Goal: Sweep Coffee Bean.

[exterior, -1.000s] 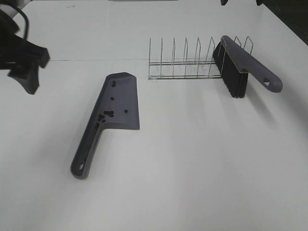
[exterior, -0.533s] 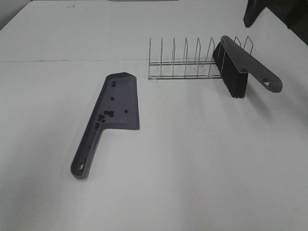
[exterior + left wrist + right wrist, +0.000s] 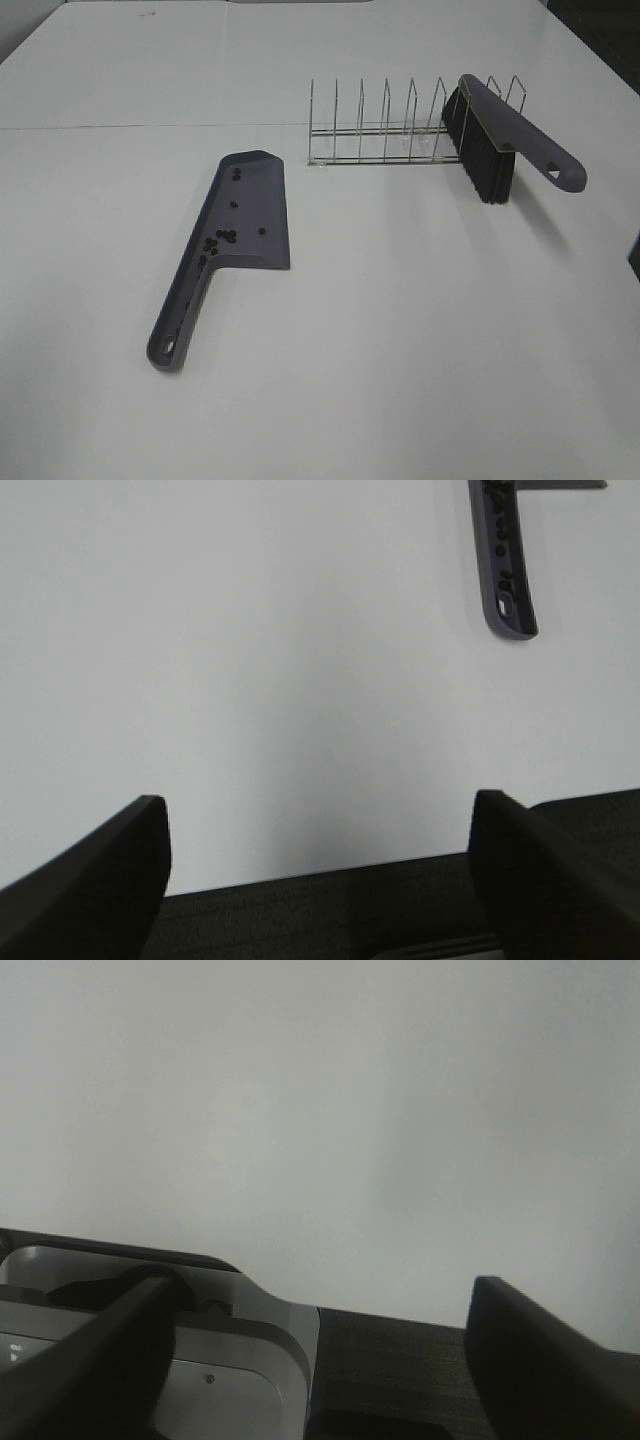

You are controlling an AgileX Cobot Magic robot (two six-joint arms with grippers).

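Observation:
The grey-purple dustpan (image 3: 245, 215) lies flat on the white table, left of centre, its handle toward the front. Several tiny dark coffee beans (image 3: 220, 238) lie inside it, most clustered where the pan meets the handle. The brush (image 3: 495, 140), grey handle and black bristles, leans on the wire rack (image 3: 385, 135). In the left wrist view the dustpan handle (image 3: 508, 570) shows with beans (image 3: 497, 525) in its channel, far from my open, empty left gripper (image 3: 320, 880). My right gripper (image 3: 320, 1350) is open and empty over bare table. Only a sliver of the right gripper shows in the exterior view.
The table's front edge and a dark floor strip (image 3: 330, 910) show below the left gripper. A grey machine base (image 3: 150, 1360) sits below the right gripper. A dark sliver (image 3: 635, 250) is at the exterior view's right edge.
The left arm, seen at the upper left a second ago, has left the exterior view. The dark arm part at the upper right has all but gone. Dustpan, beans and brush have not moved.

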